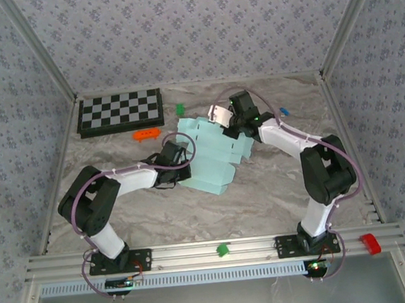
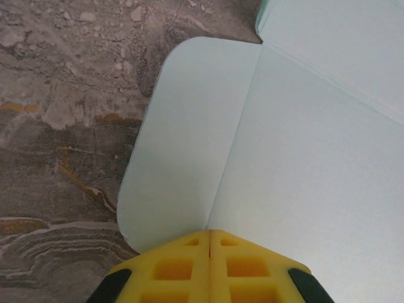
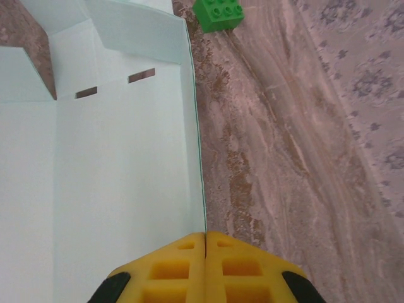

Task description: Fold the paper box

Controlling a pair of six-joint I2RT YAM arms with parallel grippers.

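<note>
With the fold partly made, the left claw (image 2: 209, 233) is clenched on a crease of the box (image 1: 214, 159) mid-frame on the desk (image 1: 277, 194), the right claw (image 3: 205, 235) beyond pinches a raised wall, and the next move, I judge, is swinging that wall inward.

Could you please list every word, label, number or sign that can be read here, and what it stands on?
None can be read. The paper box is plain pale blue, the checkerboard carries only squares, and the green brick shows studs but no legible mark.
</note>
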